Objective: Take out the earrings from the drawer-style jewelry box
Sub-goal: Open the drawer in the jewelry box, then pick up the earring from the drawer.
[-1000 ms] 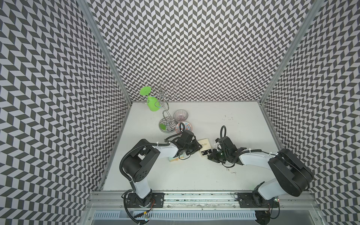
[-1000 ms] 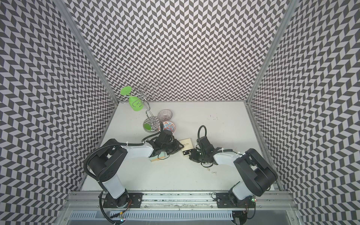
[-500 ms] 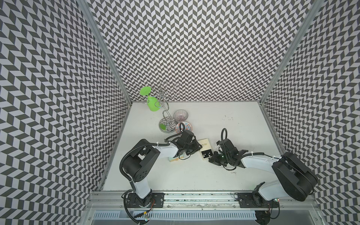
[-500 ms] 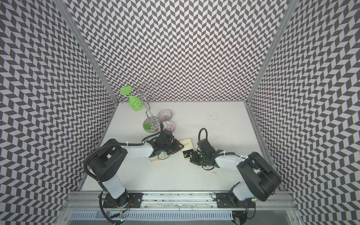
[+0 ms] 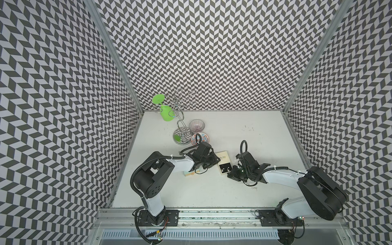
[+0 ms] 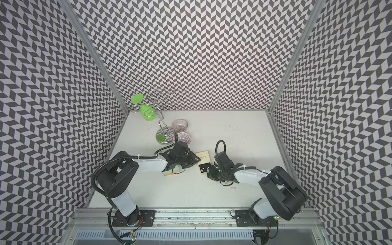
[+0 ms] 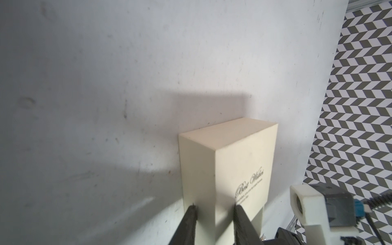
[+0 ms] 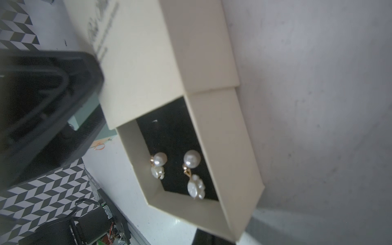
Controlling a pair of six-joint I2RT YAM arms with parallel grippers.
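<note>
Jewelry box (image 7: 233,161) end cut off; green box (image 5: 189,179) mostly hidden.

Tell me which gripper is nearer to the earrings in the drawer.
Right. The right gripper sits at the outer end of the drawer, just beside the earrings; the left gripper clamps the box sleeve, farther from them.

The cream jewelry box (image 5: 222,157) sits near the middle of the desk (image 5: 265,135). Its drawer (image 5: 222,179) sticks out toward the front edge, with tiny earrings (image 5: 225,172) on its dark floor. The left pincer (image 5: 214,163) is at the box's left side. The right pincer (image 5: 232,176) is just beside the drawer.
</note>
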